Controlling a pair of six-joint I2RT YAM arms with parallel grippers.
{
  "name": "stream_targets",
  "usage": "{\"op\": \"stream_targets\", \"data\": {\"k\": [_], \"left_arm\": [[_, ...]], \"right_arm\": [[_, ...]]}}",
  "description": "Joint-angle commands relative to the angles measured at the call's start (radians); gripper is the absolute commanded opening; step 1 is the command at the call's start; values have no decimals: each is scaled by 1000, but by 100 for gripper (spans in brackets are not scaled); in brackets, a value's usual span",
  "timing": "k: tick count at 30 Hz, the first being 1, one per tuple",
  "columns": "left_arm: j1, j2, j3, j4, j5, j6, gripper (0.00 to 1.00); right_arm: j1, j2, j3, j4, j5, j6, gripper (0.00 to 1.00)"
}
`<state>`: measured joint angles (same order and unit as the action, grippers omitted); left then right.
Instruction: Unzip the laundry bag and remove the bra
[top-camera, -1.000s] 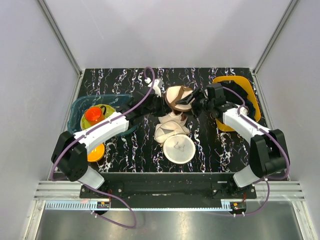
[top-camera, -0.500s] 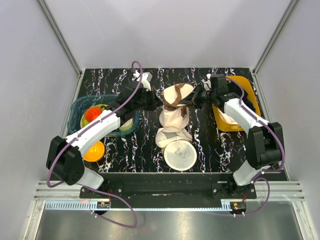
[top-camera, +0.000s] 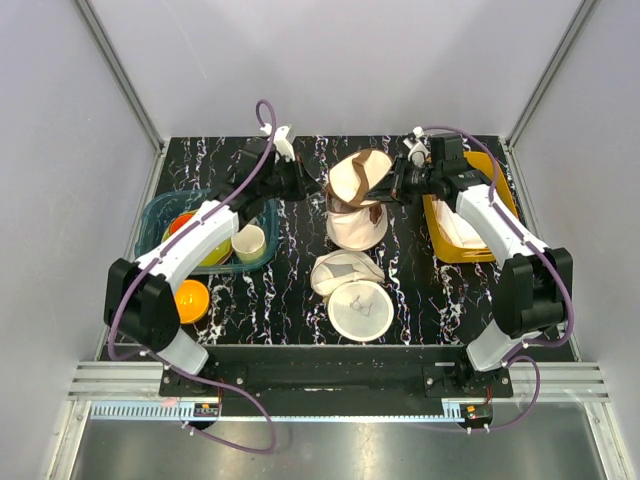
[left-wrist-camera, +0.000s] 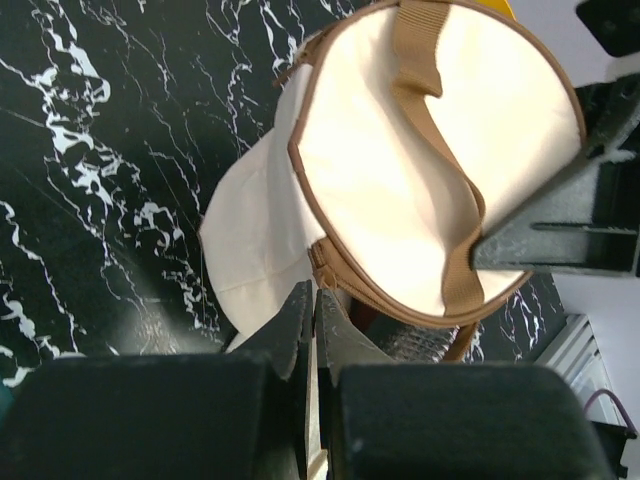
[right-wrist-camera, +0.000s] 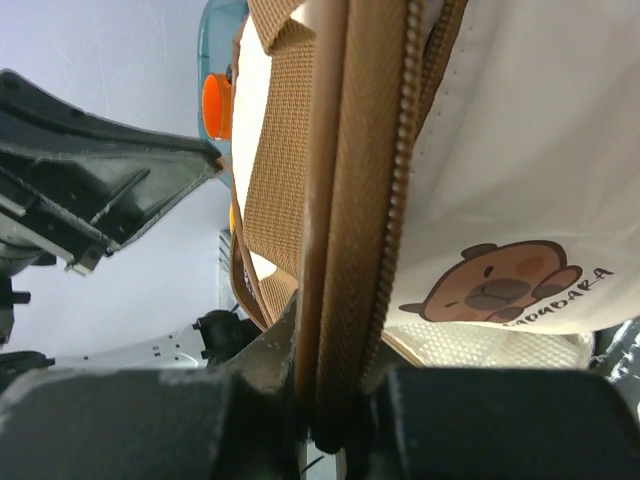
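Cream bag (top-camera: 358, 180) with brown zipper band, held up over the far middle of the bench (top-camera: 410, 285), two halves gaping apart; contents hidden. Right fingers (right-wrist-camera: 150, 420) pinching the brown band from the right. Left fingers (left-wrist-camera: 285, 340) pressed together, tips at the zipper on the bag's left edge; unclear whether gripping anything. Just nearer: folded mesh bag (top-camera: 343, 270) touching round mesh bag (top-camera: 360, 310), both whiter. Far right: yellow tub (top-camera: 505, 205) holding pale cloth (top-camera: 455, 228). Left: blue bin (top-camera: 158, 215) holding orange cup (top-camera: 182, 222), yellow-green bowl (top-camera: 215, 252) and cream cup (top-camera: 250, 242). Orange bowl (top-camera: 190, 298) on the bench just beside the bin.
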<state>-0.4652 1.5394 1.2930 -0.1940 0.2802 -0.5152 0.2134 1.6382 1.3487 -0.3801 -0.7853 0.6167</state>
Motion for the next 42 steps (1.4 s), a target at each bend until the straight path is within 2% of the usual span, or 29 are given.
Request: {"op": "stream_targets", "data": {"k": [1,4,5,6,7,9,10,18,20,22,23,25,26,27,29,30,32,33,35,36,37,38,39,40,42], "left_arm": [[57,62,112,39,-41,38,0],[56,100,147,42,14,21,0],[50,103,140,53,34,17,0],[46,103,131,59,37,17,0],[42,103,118,64,39,17,0],[34,103,77,91,63,6,0],[31,111,66,106,82,1,0],[16,163,17,143,125,-3,0],[16,153,8,148,122,4,0],[16,149,3,142,123,10,0],[16,145,5,142,128,15,0],[16,142,-1,142,132,20,0],[14,139,-4,142,134,24,0],[16,139,-4,140,134,26,0],[16,142,0,125,139,35,0],[16,143,8,113,139,41,0],[16,148,31,76,142,66,0],[16,145,40,62,139,76,0],[16,143,63,10,107,115,0],[16,143,107,-30,71,127,10],[16,139,126,-101,39,141,38],[16,128,140,-126,-17,171,54],[16,111,147,-137,-39,182,65],[11,69,146,-145,-61,193,84],[-13,35,166,-150,-125,239,98]], "right_arm": [[-29,-21,67,-89,1,-104,0],[-29,-15,78,-106,50,-71,0],[-29,-14,84,-127,99,-61,8],[-29,-11,90,-141,127,-51,26],[-31,-6,92,-158,171,-48,35],[-31,-5,81,-157,199,-32,52],[-29,0,72,-145,222,-23,55],[-29,38,59,-54,293,75,55],[-29,52,63,-40,279,84,52],[-29,66,67,-26,261,89,44],[-29,69,69,-22,259,97,44],[-29,83,81,-17,253,97,49],[-31,92,87,-14,244,100,60],[-31,109,96,-14,238,106,66],[-31,129,116,4,206,130,73],[-28,147,125,12,196,143,72],[-28,160,141,55,169,175,59],[-28,155,142,66,172,186,31],[-25,138,141,90,208,205,2],[-25,115,138,93,222,210,0],[-25,106,135,98,241,212,0],[-23,95,132,98,248,221,0],[-23,74,126,98,259,227,0],[-22,68,121,99,262,233,0],[-11,46,115,105,274,259,0]]}}
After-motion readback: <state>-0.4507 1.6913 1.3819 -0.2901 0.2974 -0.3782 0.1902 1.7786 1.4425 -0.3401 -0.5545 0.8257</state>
